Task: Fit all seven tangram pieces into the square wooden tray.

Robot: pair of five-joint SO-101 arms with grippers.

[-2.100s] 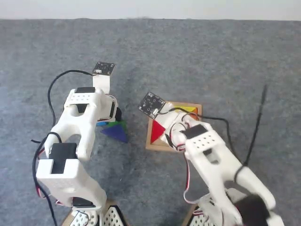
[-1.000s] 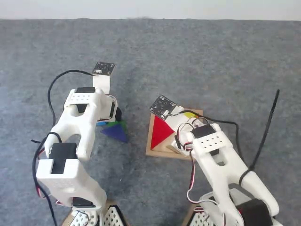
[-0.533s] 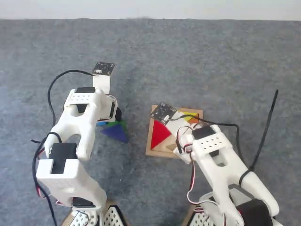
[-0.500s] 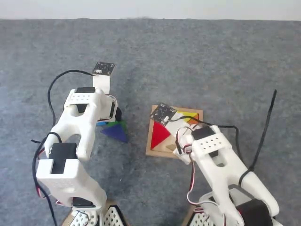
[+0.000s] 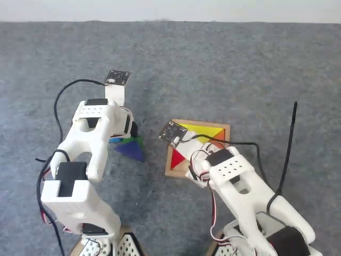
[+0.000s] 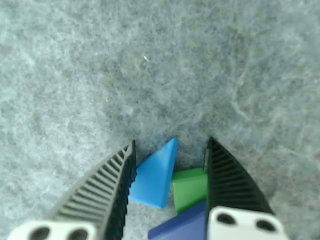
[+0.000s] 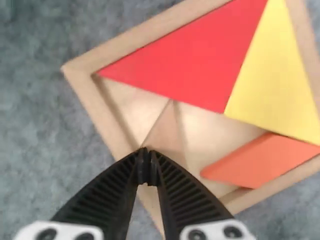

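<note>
Gripper point(image 7: 145, 172) has its jaws pressed together, tips right over the tray point(image 7: 95, 107) rim, not far from a corner. Inside, the red triangle point(image 7: 195, 55) lies edge to edge with the yellow triangle point(image 7: 272, 85). The orange piece point(image 7: 260, 160) hugs the rim just beside the yellow. Bare wood lies between pieces and tips, with grey carpet point(image 7: 40, 150) around.

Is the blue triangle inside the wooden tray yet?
No, the blue triangle lies on the grey carpet, between the open fingers of the left gripper.
</note>
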